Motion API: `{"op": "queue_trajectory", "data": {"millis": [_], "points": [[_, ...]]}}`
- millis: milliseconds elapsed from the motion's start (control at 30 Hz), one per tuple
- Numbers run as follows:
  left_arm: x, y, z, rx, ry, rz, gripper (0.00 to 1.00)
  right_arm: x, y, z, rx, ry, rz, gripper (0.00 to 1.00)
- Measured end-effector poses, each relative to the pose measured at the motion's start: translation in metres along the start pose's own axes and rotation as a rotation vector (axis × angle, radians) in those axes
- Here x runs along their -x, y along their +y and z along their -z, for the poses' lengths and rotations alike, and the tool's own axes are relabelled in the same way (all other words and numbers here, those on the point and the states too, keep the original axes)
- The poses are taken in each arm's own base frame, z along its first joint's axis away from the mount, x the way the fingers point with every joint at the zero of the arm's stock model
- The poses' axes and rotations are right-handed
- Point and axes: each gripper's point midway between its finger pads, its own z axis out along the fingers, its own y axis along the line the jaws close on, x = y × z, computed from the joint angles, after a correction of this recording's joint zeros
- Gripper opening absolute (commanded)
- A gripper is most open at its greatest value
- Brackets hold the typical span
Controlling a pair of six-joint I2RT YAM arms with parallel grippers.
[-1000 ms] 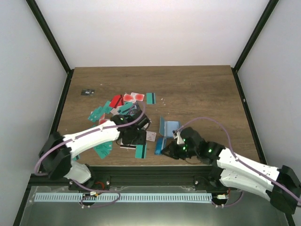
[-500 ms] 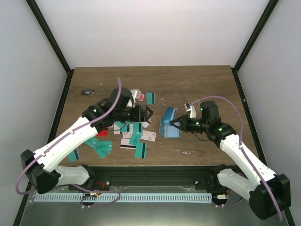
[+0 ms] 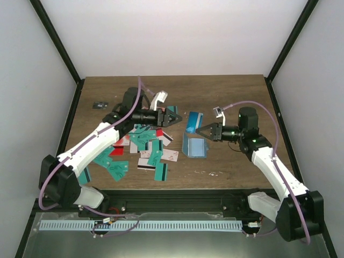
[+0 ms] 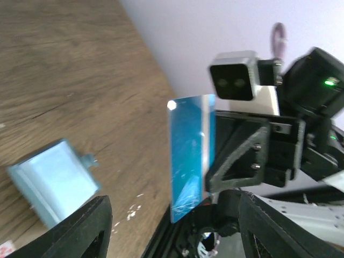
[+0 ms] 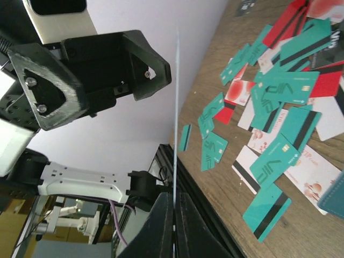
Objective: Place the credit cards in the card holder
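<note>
My right gripper (image 3: 201, 129) is shut on a blue card (image 3: 194, 118) and holds it up above the table. The right wrist view shows that card edge-on (image 5: 176, 102), pinched between my right gripper's jaws (image 5: 173, 223). My left gripper (image 3: 175, 117) is open and empty, level with the card and just left of it, facing the right gripper. In the left wrist view the card (image 4: 191, 156) stands between the spread jaws of my left gripper (image 4: 177, 236). The blue card holder (image 3: 194, 147) lies open on the table below, also showing in the left wrist view (image 4: 52, 180). Many cards (image 3: 145, 141) lie scattered at the left.
Teal, red and white cards (image 5: 279, 102) cover the table's left half. A small dark object (image 3: 100, 105) lies at the far left. Black frame posts stand at the table's corners, and a black rail (image 3: 177, 192) runs along the near edge.
My left gripper rose from the card pile and moved right, up to the card. My right gripper lifted the blue card off the holder and moved toward the far side of the table.
</note>
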Motion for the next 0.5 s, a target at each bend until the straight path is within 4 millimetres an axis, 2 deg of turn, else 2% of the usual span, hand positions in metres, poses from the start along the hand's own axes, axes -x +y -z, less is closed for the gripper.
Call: {"op": "queue_trajectory", "data": {"millis": [133,233,500], "points": [[0.005,-0.023,0.001,-0.114,0.0,-0.053,0.61,0.0,0.01,-0.001,0.053,0.022,0.027,0.01],[0.003,-0.032,0.002,-0.161,0.016,-0.074,0.59,0.001,0.019,0.0,0.094,0.031,0.051,0.01],[-0.005,-0.039,0.004,-0.215,0.053,-0.091,0.54,0.002,0.037,0.003,0.166,0.042,0.093,0.01]]}}
